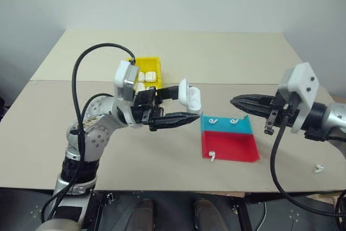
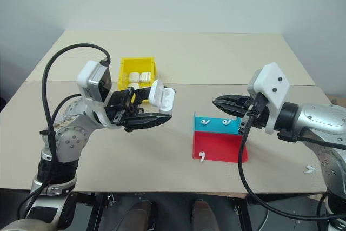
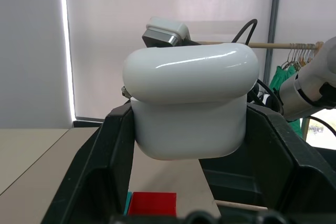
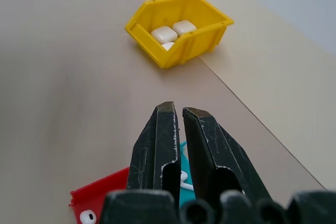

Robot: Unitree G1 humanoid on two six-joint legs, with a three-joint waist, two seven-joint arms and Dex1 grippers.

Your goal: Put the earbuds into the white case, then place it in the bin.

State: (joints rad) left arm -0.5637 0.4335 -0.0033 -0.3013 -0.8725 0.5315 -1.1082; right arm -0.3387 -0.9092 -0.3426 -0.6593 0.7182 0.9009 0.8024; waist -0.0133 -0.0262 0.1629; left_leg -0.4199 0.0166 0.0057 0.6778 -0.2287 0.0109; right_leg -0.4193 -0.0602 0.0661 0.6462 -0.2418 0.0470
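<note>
Above table, between both arms: white case [image 1: 190, 93], held up in air, lid tilted open in the head views.
Case in left wrist view: lid [image 3: 191, 72] sits over the body [image 3: 189, 129], black fingers [image 3: 113, 150] on both sides.
Left gripper [image 1: 186, 104]: clamped on white case, pointing toward right arm, well above table.
Right gripper [image 1: 238, 101]: fingers almost together with only thin slit between, holding nothing, pointing toward left gripper, apart from the case.
Right gripper in own wrist view [image 4: 178, 111]: two scratched black tips side by side, over the trays.
Earbuds on blue tray: two earbuds [image 1: 213, 120] [image 1: 234, 121], lying apart, near the far edge.
Earbud on red tray [image 1: 212, 157]: one piece, near front edge.
Earbud on table [image 1: 319, 169]: one more piece, lying alone at right side, well apart from trays.
Bin [image 1: 152, 61]: yellow, on table behind left gripper, partly hidden by left wrist.
Inside bin: several white cases [image 4: 165, 34], closed, touching each other.
Blue tray [image 1: 243, 129]: shallow, just beyond red tray, touching it.
Red tray [image 1: 235, 147]: shallow, nearer to robot, below the gap between grippers.
Table [image 1: 178, 50]: beige top, seam line crossing from left to right behind the trays.
Cable [image 1: 81, 74]: black, making loop over left arm.
</note>
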